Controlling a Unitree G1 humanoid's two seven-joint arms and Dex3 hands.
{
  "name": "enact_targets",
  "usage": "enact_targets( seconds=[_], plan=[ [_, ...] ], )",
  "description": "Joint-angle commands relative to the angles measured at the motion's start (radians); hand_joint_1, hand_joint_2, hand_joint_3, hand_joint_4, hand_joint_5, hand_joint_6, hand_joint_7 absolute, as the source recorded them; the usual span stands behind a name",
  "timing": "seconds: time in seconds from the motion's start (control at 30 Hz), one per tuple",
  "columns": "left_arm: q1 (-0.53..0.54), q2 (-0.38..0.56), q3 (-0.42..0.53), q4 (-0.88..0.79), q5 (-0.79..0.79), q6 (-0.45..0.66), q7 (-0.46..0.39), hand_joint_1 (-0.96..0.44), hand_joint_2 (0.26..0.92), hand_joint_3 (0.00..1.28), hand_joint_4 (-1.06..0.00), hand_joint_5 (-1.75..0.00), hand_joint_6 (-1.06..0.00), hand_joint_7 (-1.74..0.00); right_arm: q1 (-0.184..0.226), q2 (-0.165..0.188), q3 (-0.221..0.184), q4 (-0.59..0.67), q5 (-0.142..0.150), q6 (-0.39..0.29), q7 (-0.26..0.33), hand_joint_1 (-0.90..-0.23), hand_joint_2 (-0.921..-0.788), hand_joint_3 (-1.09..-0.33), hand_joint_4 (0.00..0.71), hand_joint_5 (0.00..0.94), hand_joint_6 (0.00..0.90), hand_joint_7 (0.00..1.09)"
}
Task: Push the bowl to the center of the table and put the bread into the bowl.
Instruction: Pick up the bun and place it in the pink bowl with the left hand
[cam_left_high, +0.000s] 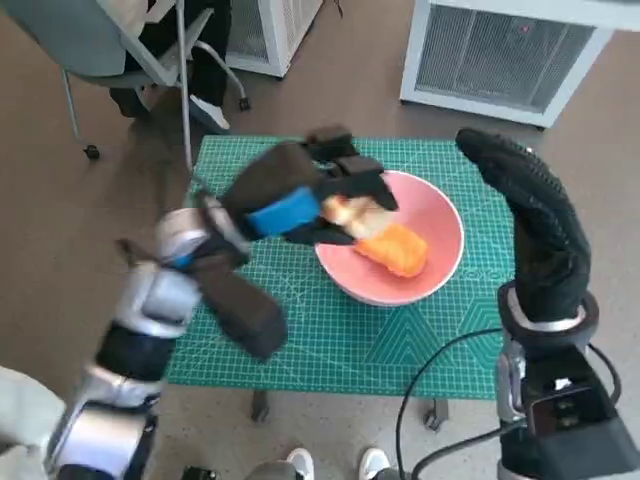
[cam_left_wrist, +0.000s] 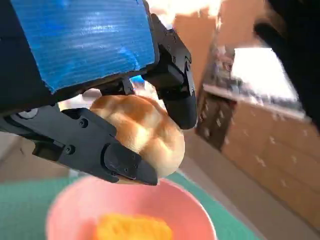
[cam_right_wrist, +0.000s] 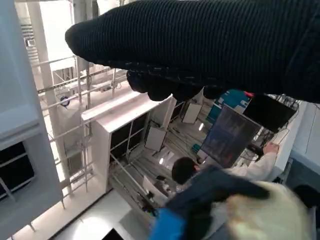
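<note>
A pink bowl (cam_left_high: 440, 215) stands on the green cutting mat (cam_left_high: 300, 330), a little right of the table's middle, with an orange piece of bread (cam_left_high: 395, 248) lying in it. My left hand (cam_left_high: 300, 195) holds a round golden bread roll (cam_left_high: 350, 212) over the bowl's left rim. In the left wrist view the roll (cam_left_wrist: 145, 132) sits between the black fingers (cam_left_wrist: 95, 145), above the pink bowl (cam_left_wrist: 75, 200) and the orange bread (cam_left_wrist: 132, 227). My gloved right hand (cam_left_high: 530, 215) is raised at the table's right edge, fingers straight, holding nothing.
A chair (cam_left_high: 110, 50) with a person's legs stands beyond the far left corner. White cabinets (cam_left_high: 500, 50) are on the floor behind the table. Black cables (cam_left_high: 440, 370) hang by my right forearm. Shoes (cam_left_high: 335, 462) show at the near edge. A seated person (cam_right_wrist: 190, 172) appears in the right wrist view.
</note>
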Motion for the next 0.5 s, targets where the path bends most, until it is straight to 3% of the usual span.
enact_targets(
  seconds=[0.03,0.17,0.5],
  plan=[
    [-0.057,0.003,-0.064,0.063,0.073,0.050,-0.058,0.01,0.881,0.05,-0.34,-0.29,-0.42,-0.38,0.019,-0.003,-0.002,-0.003,-0.007,0.006,-0.003,-0.392,-0.921,-0.554,0.446,0.005,0.035,0.85],
    [-0.088,-0.010,-0.098,0.091,0.101,0.096,-0.105,-0.03,0.863,0.01,-0.22,-0.06,-0.34,-0.14,0.029,-0.007,-0.007,-0.011,0.001,0.007,-0.002,-0.394,-0.921,-0.552,0.446,0.005,0.037,0.85],
    [-0.112,-0.037,-0.125,0.153,0.099,0.078,-0.116,-0.04,0.856,0.00,-0.14,0.00,-0.28,-0.03,0.046,-0.006,-0.015,-0.026,0.007,0.011,-0.005,-0.393,-0.921,-0.545,0.451,0.006,0.066,0.81]
  ],
)
